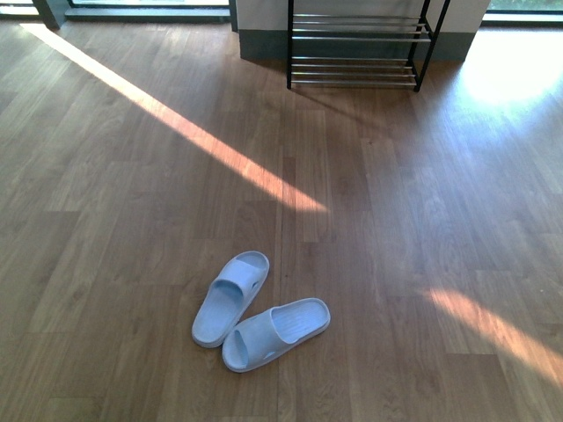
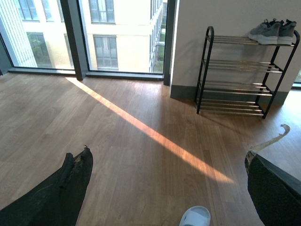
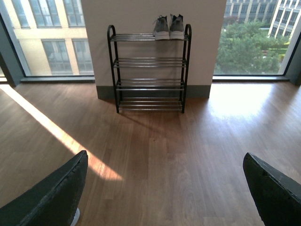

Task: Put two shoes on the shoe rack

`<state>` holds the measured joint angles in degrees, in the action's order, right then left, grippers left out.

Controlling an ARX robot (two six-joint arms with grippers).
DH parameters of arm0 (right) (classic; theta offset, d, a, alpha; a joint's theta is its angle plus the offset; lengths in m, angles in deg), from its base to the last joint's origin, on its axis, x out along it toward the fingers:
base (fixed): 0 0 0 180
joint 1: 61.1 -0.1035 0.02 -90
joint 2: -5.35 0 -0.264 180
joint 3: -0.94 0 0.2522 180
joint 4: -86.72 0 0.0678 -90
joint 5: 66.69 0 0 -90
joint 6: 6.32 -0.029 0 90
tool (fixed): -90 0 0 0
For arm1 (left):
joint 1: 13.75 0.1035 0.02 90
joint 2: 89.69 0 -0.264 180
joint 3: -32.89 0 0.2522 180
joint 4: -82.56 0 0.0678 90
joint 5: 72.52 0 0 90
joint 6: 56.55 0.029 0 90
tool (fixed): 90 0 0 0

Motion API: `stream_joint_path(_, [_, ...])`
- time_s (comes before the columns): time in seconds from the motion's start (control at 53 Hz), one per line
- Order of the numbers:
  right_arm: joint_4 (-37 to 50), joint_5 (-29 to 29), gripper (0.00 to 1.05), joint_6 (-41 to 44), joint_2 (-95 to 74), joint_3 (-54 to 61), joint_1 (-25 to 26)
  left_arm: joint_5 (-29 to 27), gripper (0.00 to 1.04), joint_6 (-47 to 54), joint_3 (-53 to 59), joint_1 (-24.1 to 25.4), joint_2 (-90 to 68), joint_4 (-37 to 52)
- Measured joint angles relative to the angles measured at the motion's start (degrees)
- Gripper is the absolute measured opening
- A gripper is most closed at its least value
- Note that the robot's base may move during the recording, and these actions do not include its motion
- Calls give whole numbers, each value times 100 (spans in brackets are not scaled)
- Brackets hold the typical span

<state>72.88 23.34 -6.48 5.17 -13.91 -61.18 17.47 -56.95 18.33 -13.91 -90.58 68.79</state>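
Two slides (image 1: 264,330) on floor (image 1: 396,220); sneakers (image 3: 169,28) atop rack (image 3: 149,61)

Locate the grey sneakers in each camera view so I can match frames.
Front view: not in it; the shoe rack is cut off above its lower shelves.
Left wrist view: grey sneakers on the rack's top shelf, at the end on the robot's right.
Right wrist view: same top shelf, same end.
Shared landmark: the shoe rack, seen in all three.

No legible text or markings
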Motion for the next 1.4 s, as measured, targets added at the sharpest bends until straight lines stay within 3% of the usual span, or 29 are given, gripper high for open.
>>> stream_joint_path(1.396, [0,-17,96,0,0,0,0,2,95,0,0,0,0,0])
